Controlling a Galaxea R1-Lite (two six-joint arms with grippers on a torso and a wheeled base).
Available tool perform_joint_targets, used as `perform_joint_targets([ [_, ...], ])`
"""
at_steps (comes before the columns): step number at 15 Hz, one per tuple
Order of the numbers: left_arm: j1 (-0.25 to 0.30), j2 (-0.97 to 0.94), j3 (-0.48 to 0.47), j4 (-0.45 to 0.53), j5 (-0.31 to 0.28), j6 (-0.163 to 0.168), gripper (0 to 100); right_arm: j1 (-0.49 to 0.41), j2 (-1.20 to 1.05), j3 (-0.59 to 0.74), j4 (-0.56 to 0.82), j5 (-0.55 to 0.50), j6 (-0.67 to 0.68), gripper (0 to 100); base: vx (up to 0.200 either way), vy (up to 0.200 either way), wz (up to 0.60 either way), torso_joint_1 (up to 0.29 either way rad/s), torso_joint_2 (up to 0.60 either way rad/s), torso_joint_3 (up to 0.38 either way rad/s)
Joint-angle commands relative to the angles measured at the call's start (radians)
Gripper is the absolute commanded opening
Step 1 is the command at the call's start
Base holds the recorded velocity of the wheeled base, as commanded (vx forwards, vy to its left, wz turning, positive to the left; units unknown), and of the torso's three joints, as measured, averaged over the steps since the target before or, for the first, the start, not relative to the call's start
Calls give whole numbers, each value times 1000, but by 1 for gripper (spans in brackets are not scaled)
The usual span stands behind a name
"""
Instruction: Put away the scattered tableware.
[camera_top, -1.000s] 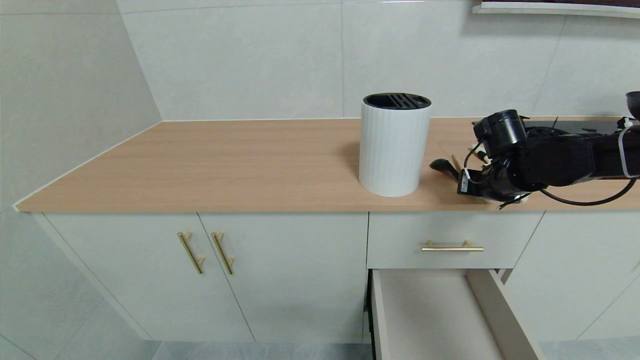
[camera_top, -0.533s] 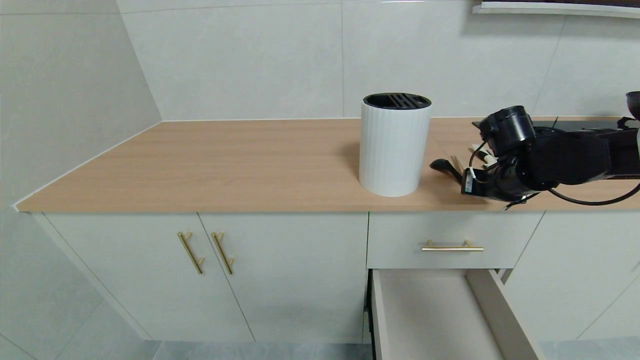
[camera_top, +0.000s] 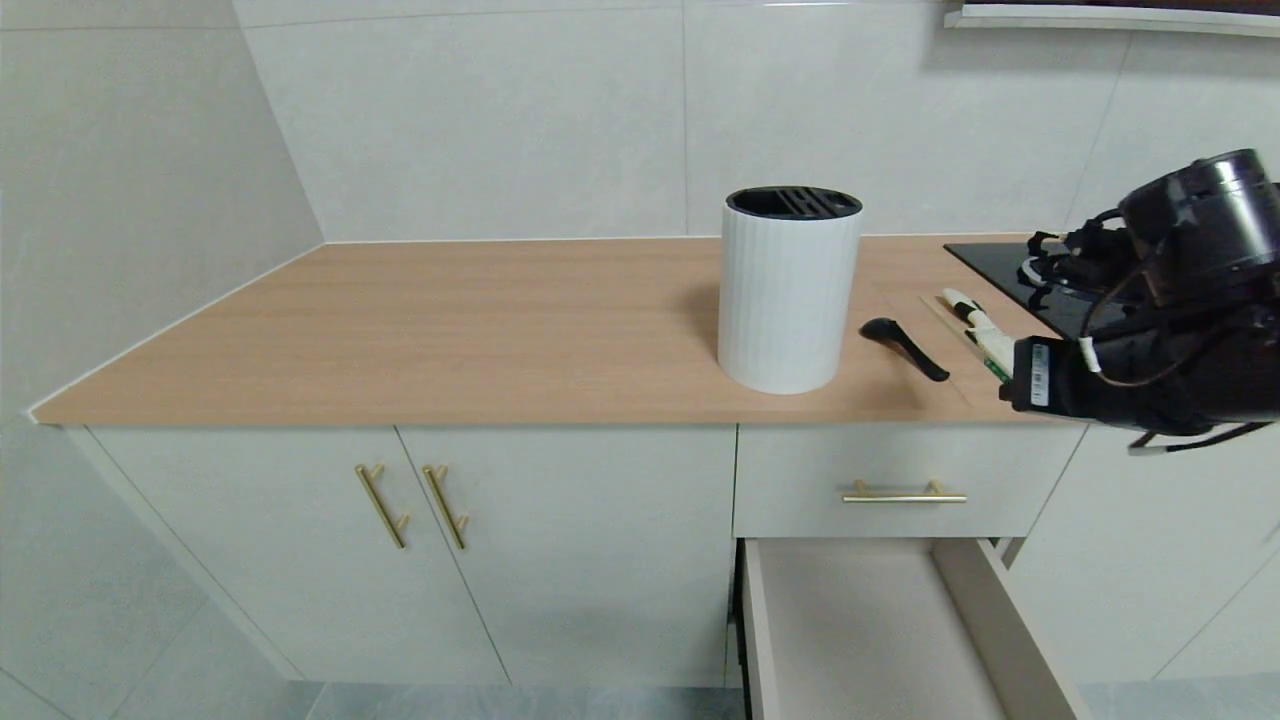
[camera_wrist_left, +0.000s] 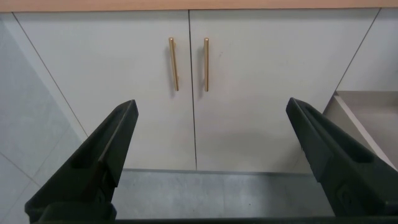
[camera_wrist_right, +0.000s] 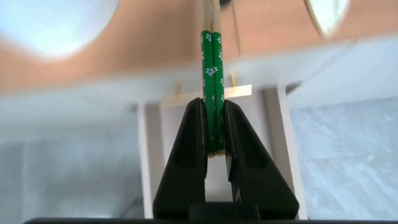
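Looking through my cameras, I see my right claw clamped tight on the green chopsticks at the front right edge of the bench, above the open drawer. My left claw is wide apart and holds nothing, low down facing the cupboard doors. A black spoon lies on the bench just beside the white pot.

Broad tabletop gives passing room left of the tall white utensil holder; on its right a black spoon lies close by, and the pulled-out drawer juts below.
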Motion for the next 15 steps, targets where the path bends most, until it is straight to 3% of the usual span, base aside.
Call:
perform_joint_targets([
  [1, 0, 2, 0, 0, 1, 0, 100, 59, -198, 45, 114, 85, -1, 0, 0, 0, 0, 0, 0, 0],
  [3, 0, 2, 0, 0, 1, 0, 100, 70, -258, 36, 226, 201, -11, 0, 0, 0, 0, 0, 0, 0],
  [5, 0, 2, 0, 0, 1, 0, 100, 70, -284, 44, 304, 251, -76, 0, 0, 0, 0, 0, 0, 0],
  [8, 0, 2, 0, 0, 1, 1, 100, 70, -284, 71, 305, 413, -102, 0, 0, 0, 0, 0, 0, 0],
  [15, 0, 2, 0, 0, 1, 0, 100, 70, -253, 119, 304, 445, -165, 0, 0, 0, 0, 0, 0, 0],
])
